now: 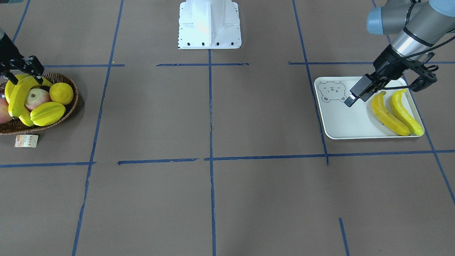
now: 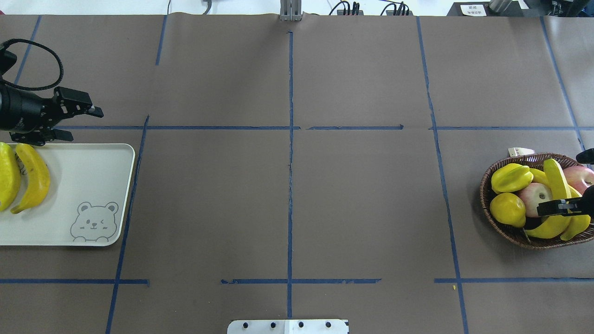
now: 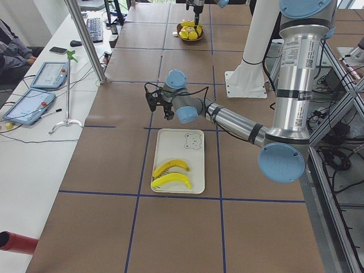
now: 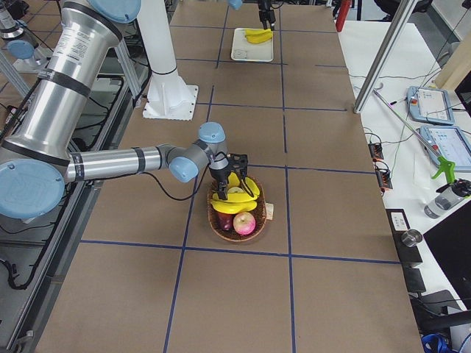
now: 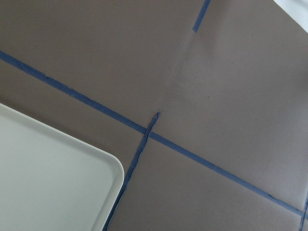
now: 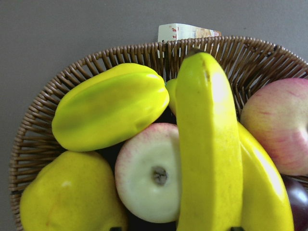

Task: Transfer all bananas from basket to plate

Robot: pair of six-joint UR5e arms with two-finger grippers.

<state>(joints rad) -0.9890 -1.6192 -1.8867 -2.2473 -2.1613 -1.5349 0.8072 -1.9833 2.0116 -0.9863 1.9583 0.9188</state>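
Two bananas [image 1: 389, 117] [image 2: 32, 178] lie side by side on the white bear plate [image 1: 341, 124] [image 2: 79, 176], at the end away from the bear face. Two more bananas lie in the wicker basket [image 2: 485, 185] [image 1: 73, 106]: one on top [image 2: 557, 185] [image 6: 207, 144] and one under it [image 2: 577, 222] [image 6: 264, 183]. My right gripper [image 2: 570, 206] [image 1: 22, 74] is open and straddles the top banana, with a gap on one side. My left gripper [image 2: 81, 123] [image 1: 355, 96] is open and empty, above the plate's edge. The plate's corner shows in the left wrist view [image 5: 48, 183].
The basket also holds a starfruit [image 1: 47, 113], a lemon [image 1: 61, 93] and apples [image 1: 36, 98], packed against the bananas. Its paper tag [image 1: 26, 140] lies just outside the rim. The robot's white base [image 1: 209, 25] stands at mid-table. Brown table with blue tape lines lies between basket and plate.
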